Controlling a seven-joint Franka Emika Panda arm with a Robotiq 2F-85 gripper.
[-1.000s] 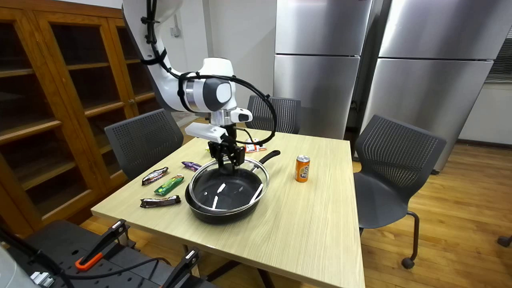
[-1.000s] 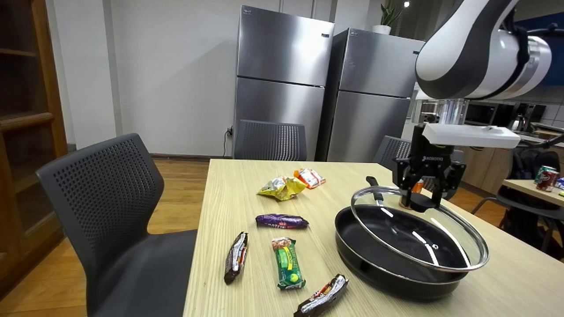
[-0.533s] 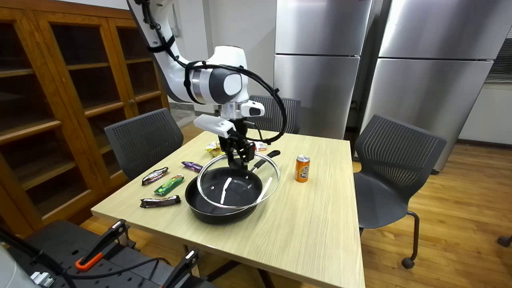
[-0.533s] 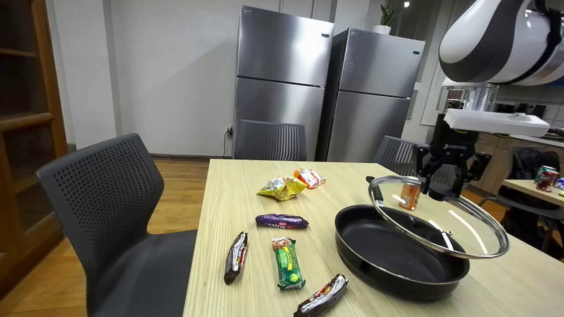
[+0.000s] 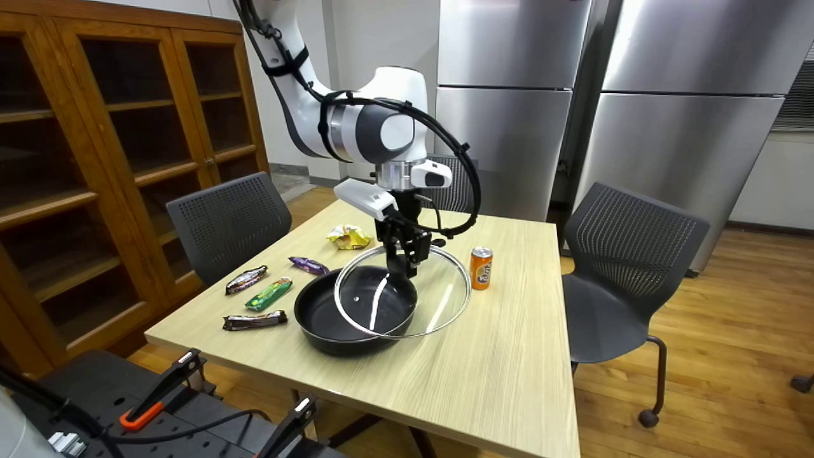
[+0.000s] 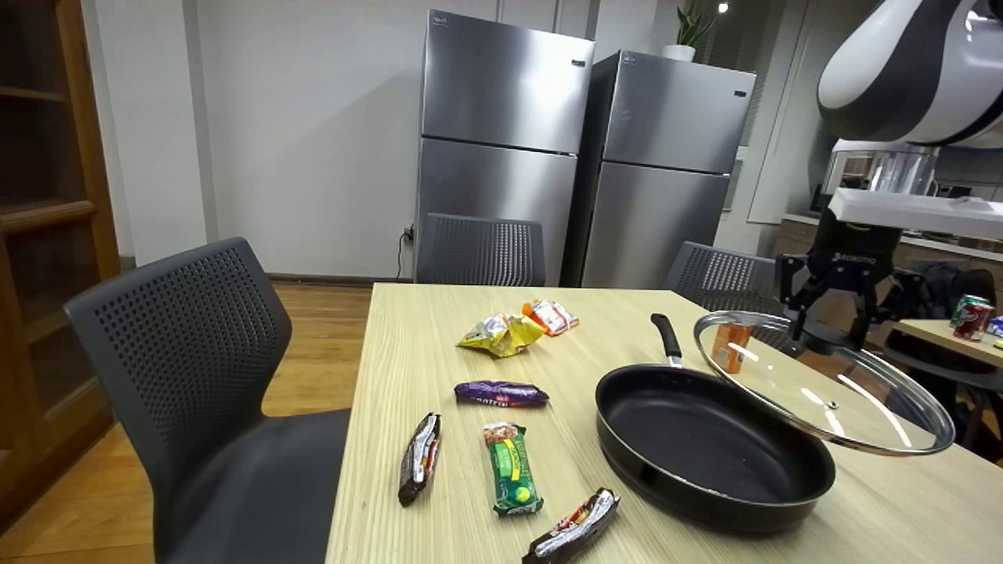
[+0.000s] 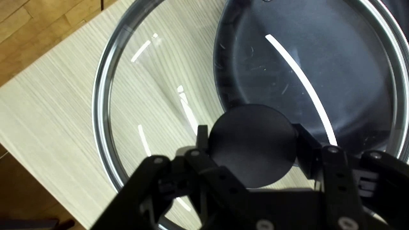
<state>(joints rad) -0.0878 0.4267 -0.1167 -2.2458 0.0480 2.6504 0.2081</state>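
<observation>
Glass lid point(image 6: 829, 382) hangs by its knob point(image 7: 252, 145) beneath the hand point(image 6: 827, 337).

Over there, two steel refrigerators point(image 6: 501, 102) are gleaming beside a pale wall point(image 6: 313, 157); dark chairs point(image 5: 636, 248) are flanking the table point(image 5: 496, 362) on wooden flooring point(image 5: 731, 318), and a glass-doored cabinet point(image 5: 127, 165) is looming nearby.

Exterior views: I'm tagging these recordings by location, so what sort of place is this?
Probably a shared kitchen or break room: two tall steel fridges stand near a table, with matching chairs around it.
</observation>
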